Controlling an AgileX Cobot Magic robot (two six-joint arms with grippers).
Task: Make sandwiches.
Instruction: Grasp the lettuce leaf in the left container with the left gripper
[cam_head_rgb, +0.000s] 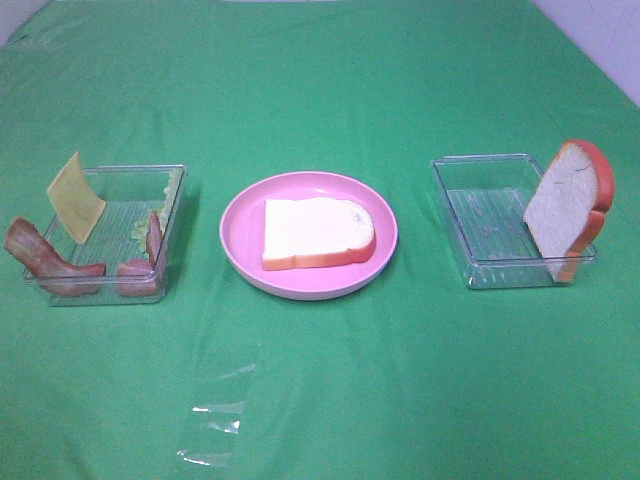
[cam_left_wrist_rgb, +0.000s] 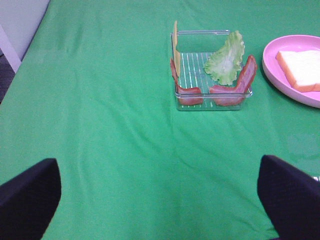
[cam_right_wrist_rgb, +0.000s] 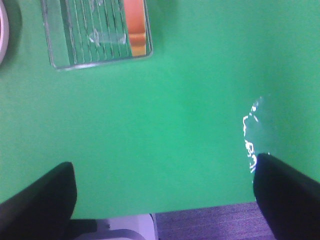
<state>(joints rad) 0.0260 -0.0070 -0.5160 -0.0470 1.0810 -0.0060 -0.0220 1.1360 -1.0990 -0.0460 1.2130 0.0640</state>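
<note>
One white bread slice with orange-red crust lies flat on the round pink plate at the table's middle; it also shows in the left wrist view. A second bread slice leans upright in the right clear tray. The left clear tray holds a yellow cheese square, bacon strips and pale lettuce. No stacked sandwich is in view. My left gripper is open and empty, well short of the left tray. My right gripper is open and empty, short of the right tray.
A green cloth covers the table. A crumpled piece of clear film lies on the cloth near the front, left of centre. The right wrist view shows the table's front edge and dark floor beyond it.
</note>
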